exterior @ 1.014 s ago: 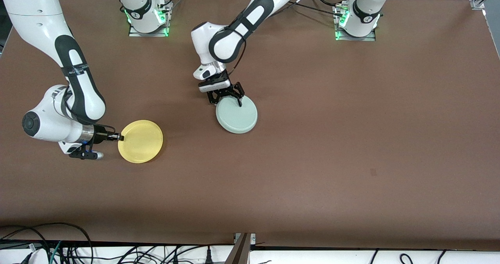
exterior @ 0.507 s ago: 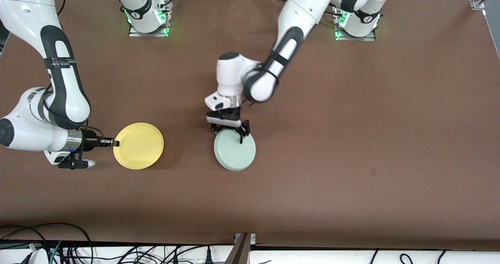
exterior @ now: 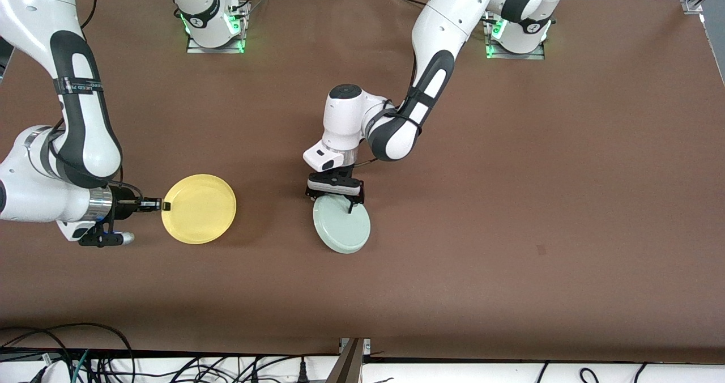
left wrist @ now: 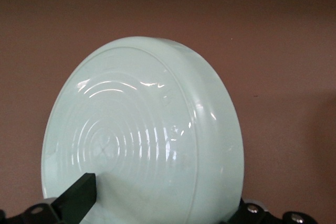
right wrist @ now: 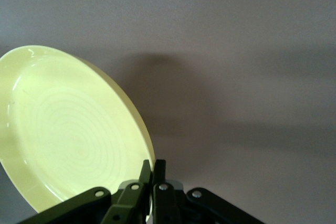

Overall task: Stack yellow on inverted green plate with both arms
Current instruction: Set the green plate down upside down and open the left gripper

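Note:
The pale green plate (exterior: 342,227) hangs tilted over the middle of the table with its plain underside showing. My left gripper (exterior: 335,200) is wide open at its rim. In the left wrist view the green plate (left wrist: 147,129) fills the picture with its ringed underside, and one black finger (left wrist: 79,199) lies on it; the other finger is hidden. The yellow plate (exterior: 199,208) is held open side up, well above the table toward the right arm's end. My right gripper (exterior: 163,205) is shut on its rim. The right wrist view shows the gripper (right wrist: 153,174) pinching the yellow plate (right wrist: 68,135).
The brown table (exterior: 510,201) stretches wide toward the left arm's end. The arm bases (exterior: 214,29) (exterior: 516,32) stand along the back edge. Cables (exterior: 56,360) and a metal post (exterior: 351,360) lie past the table's near edge.
My left arm has carried the green plate toward the front camera, from nearer the bases to the table's middle. My right arm has drawn the yellow plate slightly toward its own end.

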Available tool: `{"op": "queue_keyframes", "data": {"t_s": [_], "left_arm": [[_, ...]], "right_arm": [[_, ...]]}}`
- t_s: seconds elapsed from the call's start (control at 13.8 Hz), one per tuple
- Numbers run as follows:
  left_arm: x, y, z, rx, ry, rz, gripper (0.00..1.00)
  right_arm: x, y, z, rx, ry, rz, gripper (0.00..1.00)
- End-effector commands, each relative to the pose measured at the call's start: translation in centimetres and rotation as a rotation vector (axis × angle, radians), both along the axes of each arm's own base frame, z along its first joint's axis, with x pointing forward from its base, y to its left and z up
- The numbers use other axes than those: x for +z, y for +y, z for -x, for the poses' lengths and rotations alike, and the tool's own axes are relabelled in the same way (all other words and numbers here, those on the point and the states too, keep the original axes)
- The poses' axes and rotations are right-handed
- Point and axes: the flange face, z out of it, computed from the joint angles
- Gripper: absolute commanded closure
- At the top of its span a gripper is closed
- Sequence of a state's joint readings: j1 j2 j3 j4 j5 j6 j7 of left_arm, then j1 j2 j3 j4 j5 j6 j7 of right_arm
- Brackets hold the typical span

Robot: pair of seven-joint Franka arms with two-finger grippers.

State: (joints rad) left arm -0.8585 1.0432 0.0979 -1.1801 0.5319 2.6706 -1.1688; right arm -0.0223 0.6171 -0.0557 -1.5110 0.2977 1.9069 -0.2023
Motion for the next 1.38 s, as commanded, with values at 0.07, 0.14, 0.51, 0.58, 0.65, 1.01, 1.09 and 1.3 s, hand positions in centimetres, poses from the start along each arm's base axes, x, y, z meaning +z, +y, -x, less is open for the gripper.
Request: {"op": "queue_keyframes", "data": {"t_s": [0.07, 0.14, 0.51, 0.58, 0.65, 1.01, 1.09, 1.3], "left_arm": [[-2.0, -0.6, 1.2, 0.013, 0.072, 0.053, 0.0], [-2.0, -1.4, 2.0, 0.046, 0.127, 0.107, 0.0], [-3.8, -0.9, 3.3, -0.044, 0.139, -0.022, 0.0], [-4.3, -0.2, 3.0, -0.082, 0.148, -0.101, 0.0], [-4.1, 0.1, 2.9, -0.105, 0.159, -0.165, 0.0], [-2.4, 2.1, 1.5, -0.352, 0.184, -0.447, 0.0], [-2.1, 2.8, 1.0, -0.408, 0.191, -0.512, 0.0], [-0.5, 3.0, 1.2, -0.602, 0.175, -0.736, 0.0]], "right_arm": [[1.2, -0.2, 0.4, 0.011, 0.009, -0.026, 1.0], [1.5, -0.3, 0.5, 0.014, 0.013, -0.025, 1.0], [2.1, -0.5, 0.4, 0.023, 0.007, -0.014, 1.0], [2.4, -0.7, 0.6, 0.026, 0.015, -0.017, 1.0], [2.7, -0.7, 0.7, 0.027, 0.019, -0.019, 1.0], [2.9, -0.7, 0.8, 0.029, 0.025, -0.018, 1.0], [2.9, -0.3, 0.7, 0.028, 0.027, -0.017, 1.0], [2.8, 0.0, 0.7, 0.033, 0.029, -0.016, 1.0]]}}
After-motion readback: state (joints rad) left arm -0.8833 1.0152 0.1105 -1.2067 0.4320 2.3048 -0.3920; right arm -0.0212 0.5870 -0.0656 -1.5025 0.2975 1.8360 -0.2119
